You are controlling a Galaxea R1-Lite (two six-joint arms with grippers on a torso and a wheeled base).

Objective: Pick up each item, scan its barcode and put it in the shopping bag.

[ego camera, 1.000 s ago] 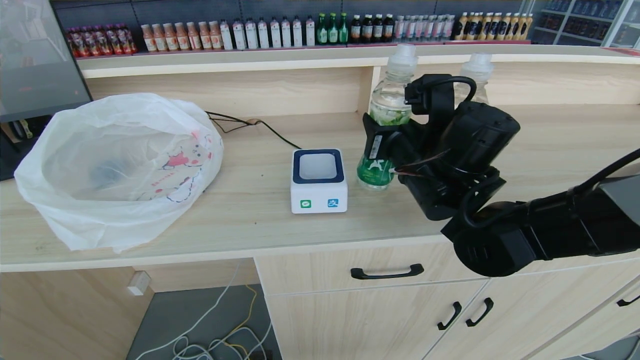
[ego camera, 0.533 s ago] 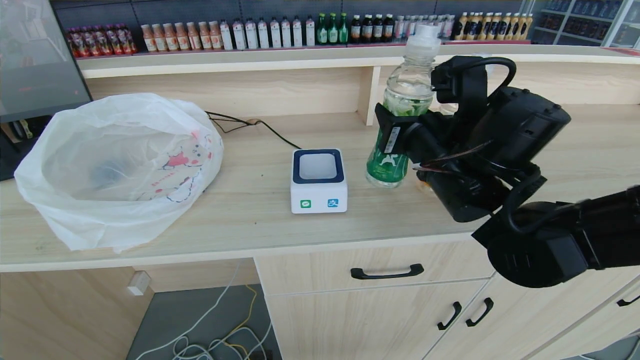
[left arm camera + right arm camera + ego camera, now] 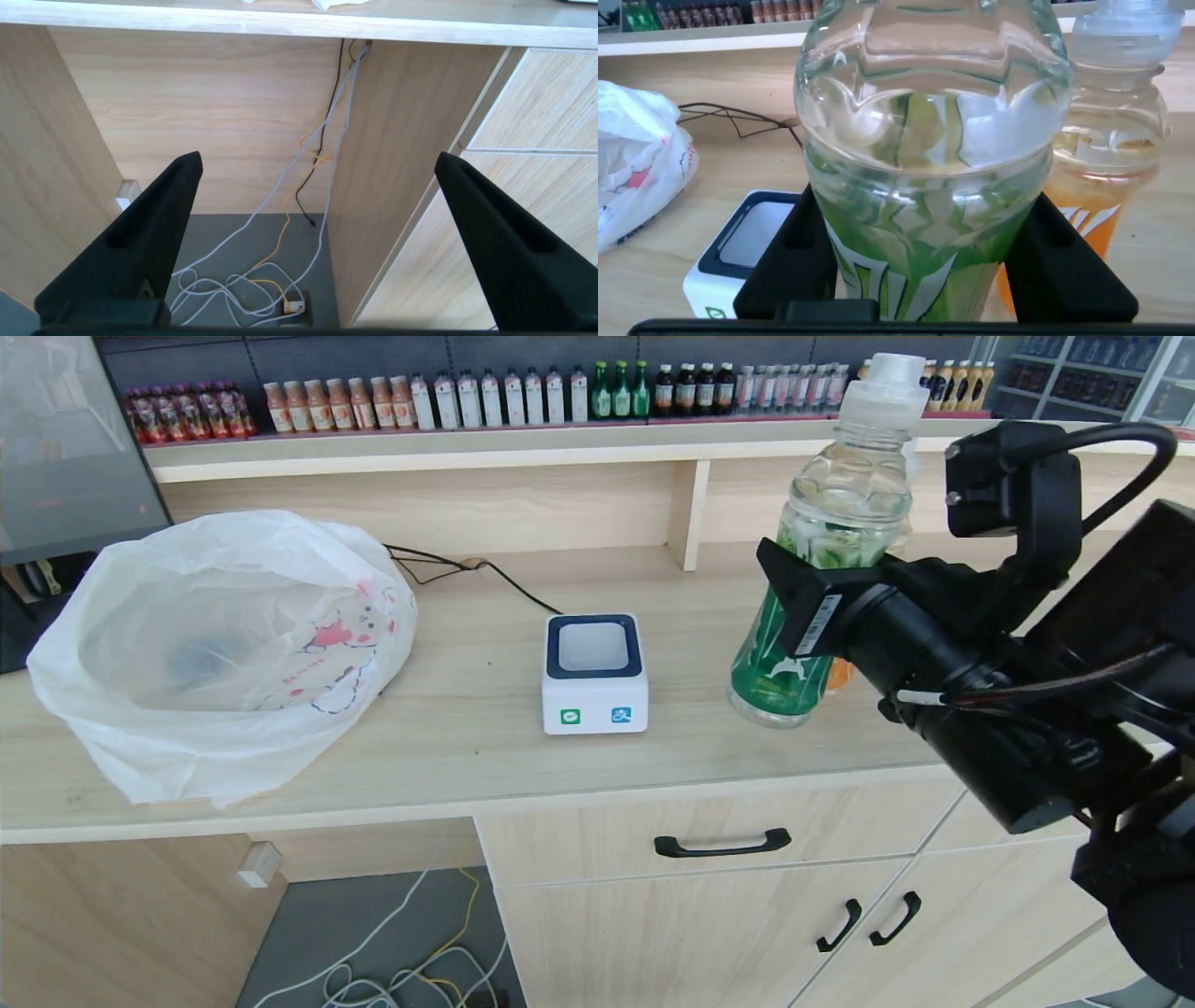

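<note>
So the green-label bottle (image 3: 836, 537) is upright, maybe a touch tilted, and looks to be hanging above the counter (image 3: 467, 747) off to the right of the scanner (image 3: 595, 674), well apart from the shopping bag (image 3: 224, 653) way over on the left. The right gripper (image 3: 826, 593) is clamped around its body about where the label meets the clear part, one finger on each side. It looks pretty much full, so I'd guess it's fairly heavy for its size and will want to swing if you tip it fast. It's smooth thin plastic too, so probably slippery and a bit squishy under a hard squeeze. A mid-body hold like this seems like the sane spot; the neck and cap would be too narrow and wobbly. I can't spot the barcode from here, so it likely needs turning so the label faces the scanner's window. A second bottle with orange drink (image 3: 1116, 140) stands just behind it. The left gripper (image 3: 318, 243) is spread wide with nothing in it, down below the counter edge.
</note>
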